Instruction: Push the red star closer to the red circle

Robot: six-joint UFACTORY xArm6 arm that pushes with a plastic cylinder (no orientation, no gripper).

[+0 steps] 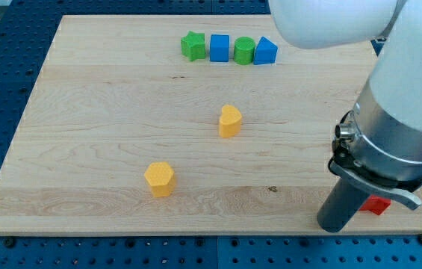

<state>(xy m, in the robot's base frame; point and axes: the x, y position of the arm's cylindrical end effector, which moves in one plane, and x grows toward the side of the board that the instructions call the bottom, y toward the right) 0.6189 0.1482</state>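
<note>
The wooden board [106, 112] fills most of the view, resting on a blue perforated table [1, 82]. The arm [401, 112], white above and grey below, occupies the view's right side and carries the dark rod [343, 205] downward. My tip [335, 228] rests near the board's bottom edge at the view's lower right. There is no claw on this rig: the arm ends in the plain rod, so nothing opens or closes.

A red block [378, 205] lies just beside the rod, on the tip's right and slightly above; it is largely hidden by the arm's collar, so its shape cannot be determined, nor whether it touches the rod. Only this one red piece shows.

Well to the tip's left sits a yellow hexagonal block [159, 178]. A yellow heart-shaped block [229, 121] stands up and left of the tip.

Far above the tip, near the top edge, four blocks form a row: green star [192, 45], blue cube [219, 47], green cylinder [244, 51], blue triangular block [265, 51].
</note>
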